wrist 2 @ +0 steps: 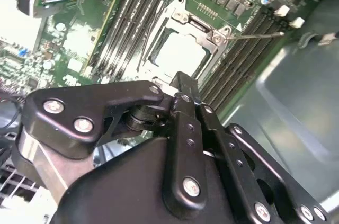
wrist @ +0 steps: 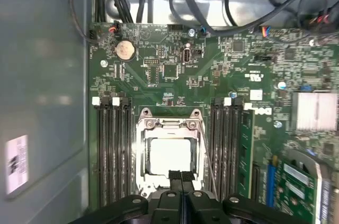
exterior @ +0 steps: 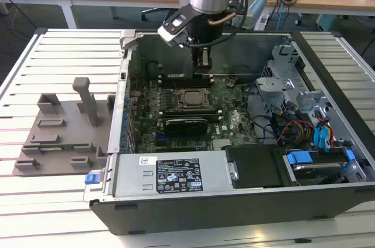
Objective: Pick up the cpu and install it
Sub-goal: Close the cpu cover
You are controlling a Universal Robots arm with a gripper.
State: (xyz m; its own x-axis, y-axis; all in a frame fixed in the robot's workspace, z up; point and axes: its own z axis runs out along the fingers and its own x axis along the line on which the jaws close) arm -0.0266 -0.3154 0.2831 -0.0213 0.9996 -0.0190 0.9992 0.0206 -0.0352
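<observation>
The cpu (wrist: pixel 169 156) is a small silver-grey square lying flat inside the metal socket frame (wrist: pixel 142 150) on the green motherboard; it also shows in the second wrist view (wrist 2: pixel 180 54) and, darker, in the exterior view (exterior: pixel 191 98). My gripper (wrist: pixel 180 176) hangs well above the socket's edge, shut, with its two black fingertips pressed together and nothing visible between them. In the exterior view the gripper (exterior: pixel 202 65) reaches down into the open computer case (exterior: pixel 234 213), a little behind the socket. Seen from the side, the gripper (wrist 2: pixel 180 80) ends well above the socket frame.
Memory slots (wrist: pixel 114 150) flank the socket on both sides, and a thin wire lever (wrist: pixel 207 155) runs along one side. A long black card (exterior: pixel 185 124) lies in front of the socket. A grey plastic tray with posts (exterior: pixel 64 125) stands outside the case at the exterior view's left. Cables and drive bays (exterior: pixel 304 125) crowd the right.
</observation>
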